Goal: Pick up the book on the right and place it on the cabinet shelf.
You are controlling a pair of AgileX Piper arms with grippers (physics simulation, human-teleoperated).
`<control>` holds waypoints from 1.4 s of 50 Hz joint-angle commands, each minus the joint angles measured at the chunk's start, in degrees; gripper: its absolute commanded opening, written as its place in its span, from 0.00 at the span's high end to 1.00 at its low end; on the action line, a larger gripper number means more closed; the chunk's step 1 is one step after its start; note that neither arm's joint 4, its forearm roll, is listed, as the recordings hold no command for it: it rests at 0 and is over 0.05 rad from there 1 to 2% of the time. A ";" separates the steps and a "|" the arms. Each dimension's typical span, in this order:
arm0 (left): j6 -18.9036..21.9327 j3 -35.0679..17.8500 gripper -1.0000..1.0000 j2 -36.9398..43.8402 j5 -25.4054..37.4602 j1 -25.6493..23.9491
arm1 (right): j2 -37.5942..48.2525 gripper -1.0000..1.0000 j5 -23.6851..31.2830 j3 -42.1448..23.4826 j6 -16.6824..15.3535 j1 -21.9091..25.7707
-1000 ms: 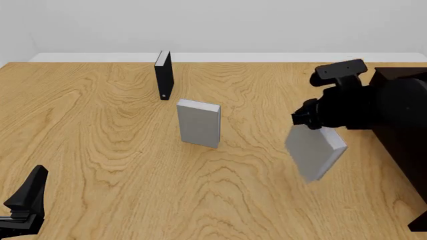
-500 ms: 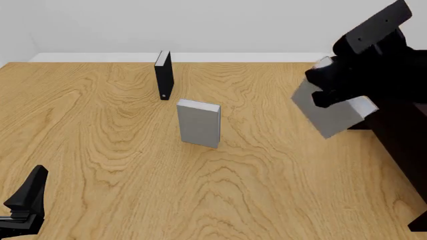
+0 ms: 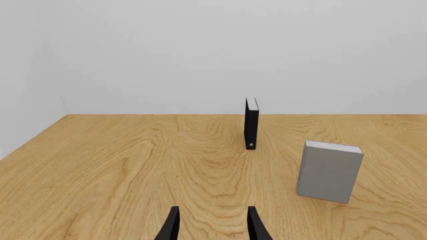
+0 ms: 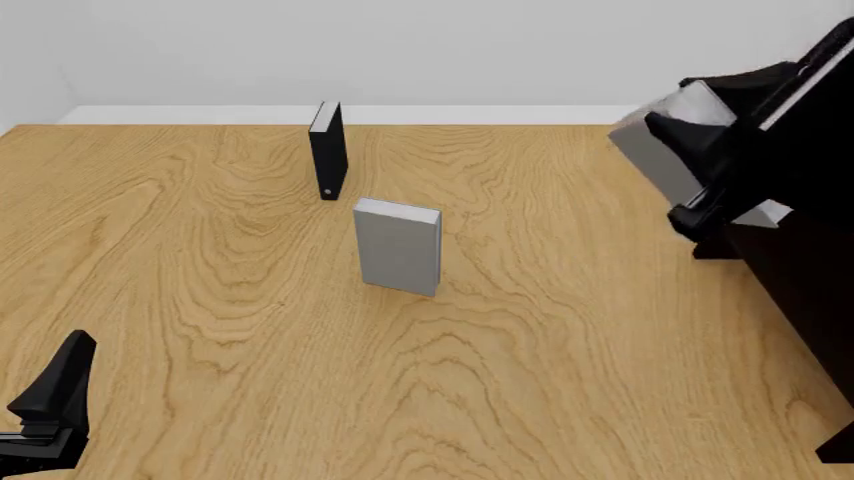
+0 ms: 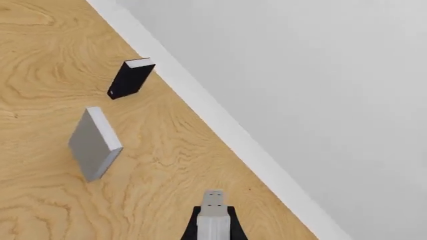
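Note:
My right gripper (image 4: 697, 168) is shut on the light grey book (image 4: 654, 155) and holds it tilted in the air, at the upper front corner of the dark cabinet (image 4: 801, 290). The cabinet's inner shelf board does not show. In the right wrist view the book's pale edge (image 5: 213, 212) sits between the fingers (image 5: 191, 231). My left gripper (image 4: 54, 395) is low at the near left edge of the table, open and empty, as the left wrist view (image 3: 212, 227) shows.
The other grey book (image 4: 398, 247) stands upright mid-table; it also shows in the left wrist view (image 3: 329, 171) and the right wrist view (image 5: 93, 144). A black book (image 4: 327, 150) stands behind it near the far wall. The table (image 4: 200, 300) is wood.
My right gripper has raised the grey book from low over the table up and to the right, against the cabinet's front, tilting it. The left arm has not moved.

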 commanded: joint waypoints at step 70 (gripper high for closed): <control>0.00 0.00 0.00 0.00 0.00 0.00 | 13.75 1.00 -67.30 37.15 -43.11 0.89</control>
